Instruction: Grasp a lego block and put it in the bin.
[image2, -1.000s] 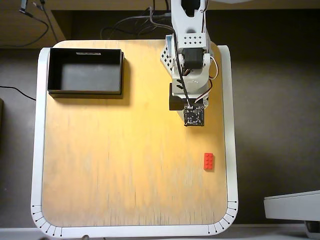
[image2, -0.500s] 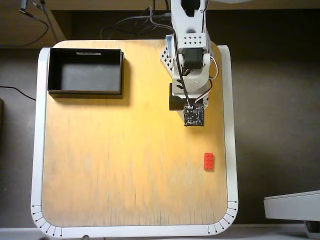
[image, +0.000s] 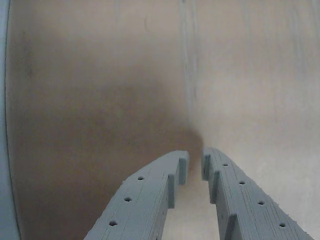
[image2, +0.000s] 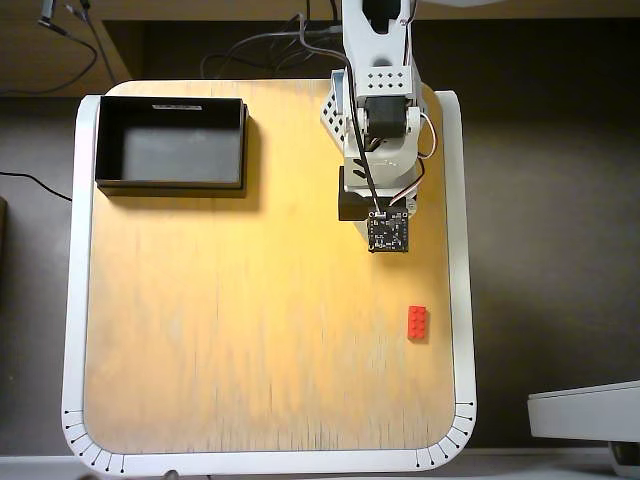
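Observation:
The red lego block (image2: 418, 322) lies flat on the wooden tabletop near the right edge in the overhead view. The black bin (image2: 170, 180) stands at the table's top left, with nothing in it. My arm (image2: 378, 150) reaches in from the top, and its wrist camera board sits above and a little left of the block, hiding the fingers there. In the wrist view my gripper (image: 195, 165) is almost closed, with only a narrow slit between the grey fingertips (image: 180, 167) and nothing held. Only bare wood shows there; block and bin are out of that view.
The wooden tabletop (image2: 250, 330) has a white rim (image2: 462, 300) with rounded corners. Cables run behind the table's top edge. A pale grey object (image2: 585, 410) sits off the table at the lower right.

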